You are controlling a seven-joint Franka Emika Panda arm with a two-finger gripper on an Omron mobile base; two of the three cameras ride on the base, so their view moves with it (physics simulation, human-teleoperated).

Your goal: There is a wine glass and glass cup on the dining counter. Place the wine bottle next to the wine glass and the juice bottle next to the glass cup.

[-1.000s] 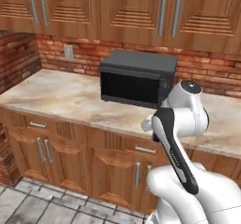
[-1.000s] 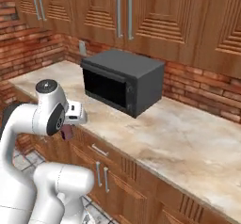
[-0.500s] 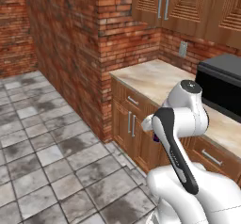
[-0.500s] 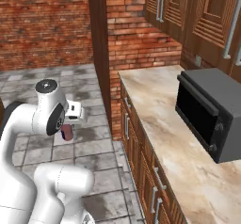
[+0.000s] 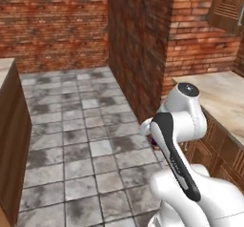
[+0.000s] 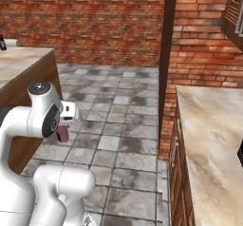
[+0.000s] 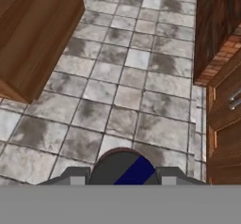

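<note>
The right base view shows best the beige marbled stone top of the large wooden-sided island table [image 6: 21,61], along that picture's left edge. At the far corner of that top stands a small dark upright shape [image 6: 2,42], cut by the frame and too small to identify, with a pale white object [image 6: 12,42] just beside it. The same view shows the black corner of a microwave [image 6: 240,154], mostly cut off, on the stone-topped wall table [image 6: 209,139] at the right. The left base view shows only one wooden side and a sliver of the top of the island table [image 5: 12,140] and a strip of the wall table [image 5: 224,97]. The small dark purple juice bottle [image 6: 61,134] hangs from the tool [image 6: 62,131] above the grey tiled floor [image 6: 128,125], between the two tables and touching neither. The tool [image 7: 123,177] is closed around it. In the hand view the bottle [image 7: 121,167] appears end-on as a dark dome with a blue patch between the fingertips, so its long axis runs along the fingers and points down at the floor. Which end faces down cannot be told. In the left base view the arm hides nearly all of it, leaving a dark sliver [image 5: 153,139] by the wrist.
</note>
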